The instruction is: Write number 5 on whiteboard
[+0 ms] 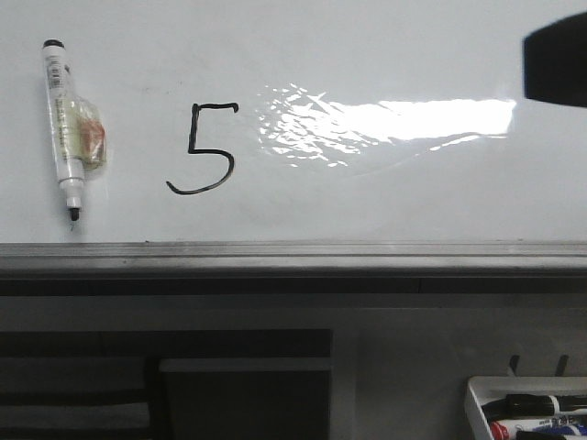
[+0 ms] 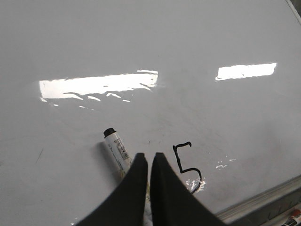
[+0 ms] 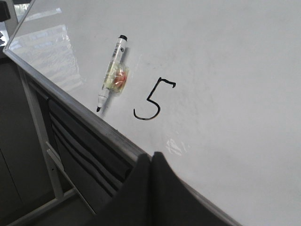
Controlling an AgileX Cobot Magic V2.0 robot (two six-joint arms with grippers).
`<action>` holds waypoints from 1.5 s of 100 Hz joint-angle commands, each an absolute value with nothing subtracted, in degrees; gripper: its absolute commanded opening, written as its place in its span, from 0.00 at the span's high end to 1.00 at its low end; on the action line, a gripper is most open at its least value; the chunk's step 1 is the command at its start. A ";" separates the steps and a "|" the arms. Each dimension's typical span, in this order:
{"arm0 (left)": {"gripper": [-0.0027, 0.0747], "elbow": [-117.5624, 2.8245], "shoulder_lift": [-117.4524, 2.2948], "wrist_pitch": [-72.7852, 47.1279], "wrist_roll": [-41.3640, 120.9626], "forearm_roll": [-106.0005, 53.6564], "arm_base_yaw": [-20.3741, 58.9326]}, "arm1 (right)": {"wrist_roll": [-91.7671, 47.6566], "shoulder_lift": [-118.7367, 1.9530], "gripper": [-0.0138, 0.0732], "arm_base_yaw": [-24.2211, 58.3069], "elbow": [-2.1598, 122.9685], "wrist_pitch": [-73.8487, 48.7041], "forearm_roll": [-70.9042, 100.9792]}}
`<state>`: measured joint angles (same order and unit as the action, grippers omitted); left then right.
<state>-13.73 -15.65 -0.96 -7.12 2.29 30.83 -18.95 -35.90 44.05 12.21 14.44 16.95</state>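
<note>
Glossy white whiteboard [image 1: 385, 55] bears a thin black number 5 [image 1: 204, 149] beside a white uncapped marker [image 1: 64, 128] — both grippers, left [image 2: 149, 162] and right [image 3: 153, 160], pressed together, seemingly empty — a careless sweep could smear ink.

Tray [image 1: 472, 403] of markers, edge-cropped

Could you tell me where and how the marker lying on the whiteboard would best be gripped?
Probably the bare upper barrel of the marker, between the black end cap and the taped lump, approached from above the whiteboard with fingers closing across its width. It lies flat, uncapped tip toward the grey edge.
</note>
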 commanded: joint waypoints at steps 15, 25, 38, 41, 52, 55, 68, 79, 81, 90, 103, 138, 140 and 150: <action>0.99 -14.69 -15.60 3.37 -7.18 2.59 30.69 | -19.42 -30.52 0.91 44.10 9.92 20.07 16.87; 0.99 -14.69 -15.60 3.37 -7.18 2.59 30.69 | -19.42 -30.52 0.91 44.10 9.92 20.07 16.87; 0.99 -14.69 -15.60 3.37 -7.18 2.59 30.69 | -19.42 -30.63 0.91 44.10 9.92 20.07 16.87; 0.99 -14.69 -15.60 3.37 -7.18 2.59 30.69 | -19.42 -30.63 0.91 44.10 9.92 20.07 16.87; 0.99 -14.69 -15.60 3.37 -7.18 2.59 30.69 | -19.42 -30.63 0.91 44.10 9.92 20.07 16.87; 0.99 -14.69 -15.60 3.37 -7.18 2.59 30.69 | -19.42 -30.63 0.91 44.10 9.92 20.07 16.87; 0.99 -14.69 -15.60 3.37 -7.18 2.49 30.69 | -19.42 -30.63 0.91 44.10 9.92 20.07 16.87; 0.99 -14.69 -15.60 3.37 -7.18 2.49 30.69 | -19.42 -30.63 0.91 44.10 9.92 20.07 16.87; 0.99 -14.69 -15.60 3.37 -7.18 2.49 30.69 | -19.42 -30.63 0.91 44.10 9.92 20.07 16.87; 0.99 -14.69 -15.35 3.49 -7.18 2.60 29.93 | -19.42 -30.63 0.91 44.10 9.92 20.07 16.87; 0.99 -14.57 -13.41 0.00 -7.18 2.59 24.97 | -19.42 -30.63 0.91 44.10 9.92 20.07 16.87; 0.99 -1.86 0.87 -0.67 -7.18 0.50 4.36 | -19.42 -30.82 0.91 44.10 9.92 19.95 16.87; 0.99 -1.25 1.45 -0.67 -7.18 0.50 3.46 | -19.42 -30.82 0.91 44.10 9.92 19.95 16.87; 0.99 1.26 1.96 -4.73 -7.18 0.50 0.95 | -19.42 -30.82 0.91 44.10 9.92 19.87 16.87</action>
<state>0.27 0.36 -6.55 -7.12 1.14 2.69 -18.85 -30.66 44.05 8.35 15.33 17.06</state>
